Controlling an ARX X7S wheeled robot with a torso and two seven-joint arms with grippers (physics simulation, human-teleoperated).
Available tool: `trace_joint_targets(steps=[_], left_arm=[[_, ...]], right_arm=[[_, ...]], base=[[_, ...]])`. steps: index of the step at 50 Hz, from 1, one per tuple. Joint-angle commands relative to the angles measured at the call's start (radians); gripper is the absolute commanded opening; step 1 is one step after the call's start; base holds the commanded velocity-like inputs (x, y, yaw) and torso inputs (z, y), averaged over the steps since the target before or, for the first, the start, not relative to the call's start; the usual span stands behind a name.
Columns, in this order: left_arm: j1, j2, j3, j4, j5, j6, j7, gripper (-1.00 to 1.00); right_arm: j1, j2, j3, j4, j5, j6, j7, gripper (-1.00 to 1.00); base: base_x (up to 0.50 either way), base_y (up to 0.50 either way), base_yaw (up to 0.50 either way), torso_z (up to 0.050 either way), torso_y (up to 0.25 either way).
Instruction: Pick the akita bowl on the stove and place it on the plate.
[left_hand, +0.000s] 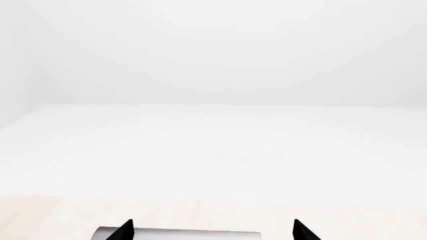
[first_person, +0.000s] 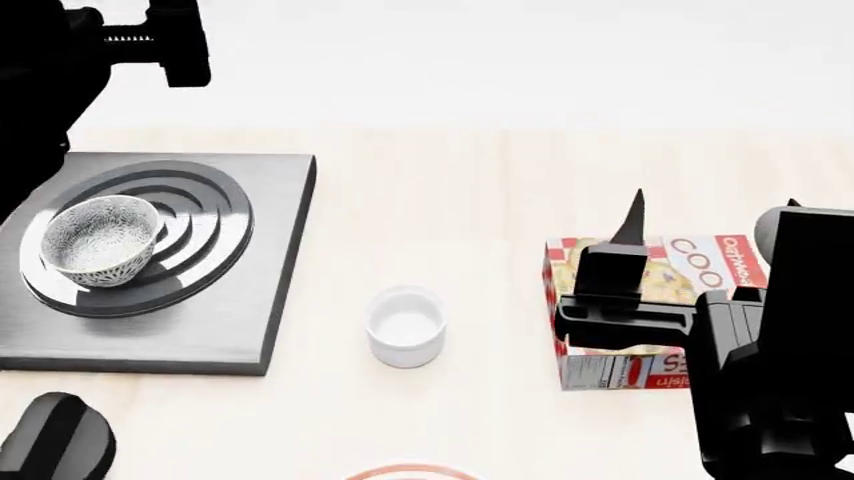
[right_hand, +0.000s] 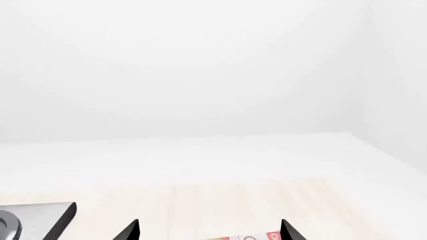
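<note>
Sitting untouched on the stove (first_person: 254, 320) at far left, the akita bowl (first_person: 102, 240) awaits pickup; nothing is done. My left claw (left_hand: 212, 231) and right claw (right_hand: 208, 231) hang spread and empty. The plate (first_person: 411, 471) peeks at the near edge of the table (first_person: 441, 180).

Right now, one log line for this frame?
akita bowl: on stove | plate: near edge | left fingers: open, empty | right fingers: open, empty

brushed-metal stove (first_person: 254, 320), glossy speckled akita bowl (first_person: 102, 240), pale wood-grain table (first_person: 441, 190) (matt), printed cardboard box (first_person: 694, 262).
</note>
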Motion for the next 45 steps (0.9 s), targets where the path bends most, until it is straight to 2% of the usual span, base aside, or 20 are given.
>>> trace_joint_targets(steps=[1, 6, 12, 19, 24, 30, 35, 38, 45], left_arm=[[0.022, -0.011, 0.019, 0.041, 0.004, 0.013, 0.008, 1.0], [0.035, -0.015, 0.017, 0.068, -0.001, 0.018, 0.006, 1.0], [0.038, -0.019, 0.029, 0.068, 0.003, 0.006, 0.006, 1.0], [0.044, -0.024, 0.024, 0.07, 0.001, 0.017, -0.003, 1.0], [0.044, -0.021, 0.007, 0.069, -0.013, 0.008, -0.014, 1.0], [0.048, -0.025, 0.018, 0.082, -0.011, 0.01, -0.008, 1.0], [0.048, -0.023, 0.017, 0.071, -0.012, 0.013, -0.013, 1.0], [0.046, -0.023, 0.029, 0.073, -0.025, -0.043, 0.007, 1.0], [0.03, -0.015, 0.054, 0.048, 0.002, -0.078, -0.034, 1.0]], right_arm=[[0.001, 0.001, 0.002, -0.001, 0.008, 0.002, 0.005, 1.0], [-0.004, 0.003, 0.001, 0.008, 0.009, -0.012, 0.005, 1.0], [-0.004, 0.004, 0.003, 0.004, 0.014, -0.007, 0.008, 1.0], [-0.003, 0.005, 0.003, 0.004, 0.018, -0.005, 0.011, 1.0], [-0.004, 0.006, 0.002, 0.006, 0.02, -0.008, 0.013, 1.0], [-0.008, 0.008, 0.0, 0.013, 0.022, -0.02, 0.015, 1.0], [-0.009, 0.009, 0.0, 0.015, 0.024, -0.022, 0.017, 1.0], [-0.007, 0.009, 0.0, 0.014, 0.027, -0.018, 0.019, 1.0], [-0.008, 0.011, 0.001, 0.013, 0.031, -0.017, 0.022, 1.0]], base=[[0.0, 0.0, 0.0, 0.0, 0.0], [0.0, 0.0, 0.0, 0.0, 0.0], [0.0, 0.0, 0.0, 0.008, -0.225], [0.0, 0.0, 0.0, 0.001, -0.012], [0.0, 0.0, 0.0, 0.004, -0.218], [0.0, 0.0, 0.0, 0.0, -0.005], [0.0, 0.0, 0.0, 0.007, -0.233], [0.0, 0.0, 0.0, 0.005, -0.167], [0.0, 0.0, 0.0, 0.0, 0.0]])
